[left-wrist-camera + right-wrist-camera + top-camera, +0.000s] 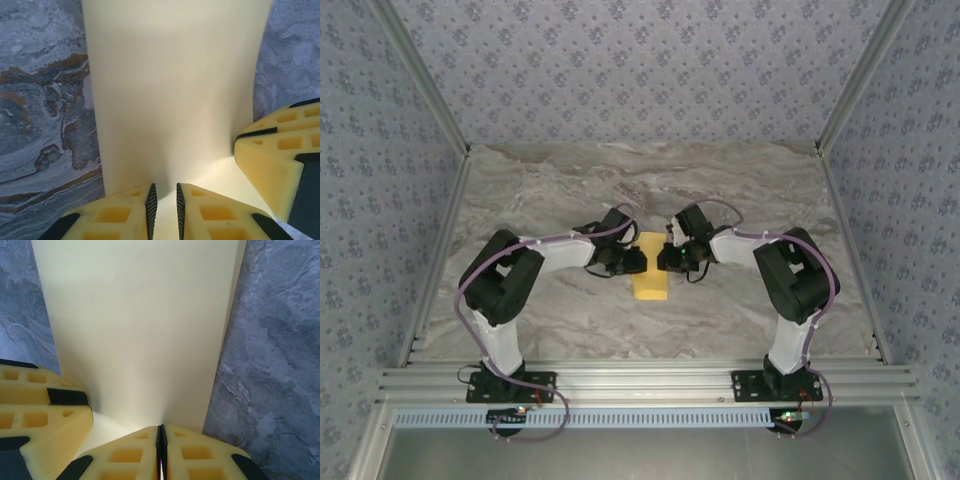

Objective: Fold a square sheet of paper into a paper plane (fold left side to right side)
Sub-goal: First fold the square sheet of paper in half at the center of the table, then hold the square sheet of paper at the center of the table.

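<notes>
The square sheet of paper lies on the marble counter in the middle, between the two arms. From above it looks taller than wide, its long axis running 12 to 6 o'clock. The left gripper reaches in from the sheet's 9 o'clock side and the right gripper from its 3 o'clock side. Both meet it near the middle of its length, almost nose to nose.

The right fingers are clenched, pads pressed together on the paper's edge, and they seem to pinch it. The left fingers are drawn close with a thin slit between them, and the paper's edge shows in that slit. I would not call that a firm grasp.

The fold has to carry the 9 o'clock edge across to 3 o'clock, so the left arm is the one placed for it. The crease should run along the 12-to-6 line.
</notes>
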Robot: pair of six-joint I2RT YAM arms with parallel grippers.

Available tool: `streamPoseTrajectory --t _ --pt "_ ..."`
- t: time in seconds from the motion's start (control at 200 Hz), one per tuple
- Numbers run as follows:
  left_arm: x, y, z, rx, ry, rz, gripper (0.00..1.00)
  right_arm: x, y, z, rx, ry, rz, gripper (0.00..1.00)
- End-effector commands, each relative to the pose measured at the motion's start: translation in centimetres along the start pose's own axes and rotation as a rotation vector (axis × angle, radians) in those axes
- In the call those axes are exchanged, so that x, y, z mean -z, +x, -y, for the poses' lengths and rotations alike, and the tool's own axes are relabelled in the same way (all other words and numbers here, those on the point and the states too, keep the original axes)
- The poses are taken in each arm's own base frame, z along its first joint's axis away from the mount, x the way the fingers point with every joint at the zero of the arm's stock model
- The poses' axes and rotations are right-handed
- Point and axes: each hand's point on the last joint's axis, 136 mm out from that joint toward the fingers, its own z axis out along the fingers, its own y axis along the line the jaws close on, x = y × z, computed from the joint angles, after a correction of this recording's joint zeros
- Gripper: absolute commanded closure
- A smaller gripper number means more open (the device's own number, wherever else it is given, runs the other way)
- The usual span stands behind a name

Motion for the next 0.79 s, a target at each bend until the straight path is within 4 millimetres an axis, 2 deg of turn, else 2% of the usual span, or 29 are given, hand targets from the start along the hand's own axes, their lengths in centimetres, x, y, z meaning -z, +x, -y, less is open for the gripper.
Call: streamPoseTrajectory --t 0.0,0.12,0.21,0.295,0.41,0.49,0.565,0.789 --pt "0.2 0.9 -3.2 0.034 -0.076 -0.016 0.8 -1.5 4.6 4.4 -0.048 0.156 -0.16 0.9" --pt "1.4 0.7 -4.1 0.048 -0.077 0.004 0.8 -1.5 4.6 4.4 -0.049 0.156 -0.159 0.9" --pt "2.7 0.0 -3.8 0.044 -0.055 0.033 0.8 -1.5 4.5 4.3 -0.047 0.153 -0.158 0.9" --pt "3.8 -0.7 -2.4 0.027 0.001 0.061 0.81 -1.5 4.4 4.1 -0.046 0.148 -0.155 0.9" --pt "4.6 -1.7 0.8 0.0 0.137 0.097 0.81 -1.5 4.3 4.0 -0.047 0.143 -0.151 0.9" --pt "4.4 -2.1 2.5 -0.012 0.203 0.103 0.81 -1.5 4.1 3.9 -0.046 0.143 -0.148 0.9" --pt "3.7 -2.3 3.3 -0.007 0.231 0.096 0.81 -1.6 4.2 3.9 -0.045 0.143 -0.15 0.9" --pt "0.5 -2.5 3.0 0.017 0.213 0.055 0.81 -1.6 4.3 3.7 -0.044 0.141 -0.151 0.9"
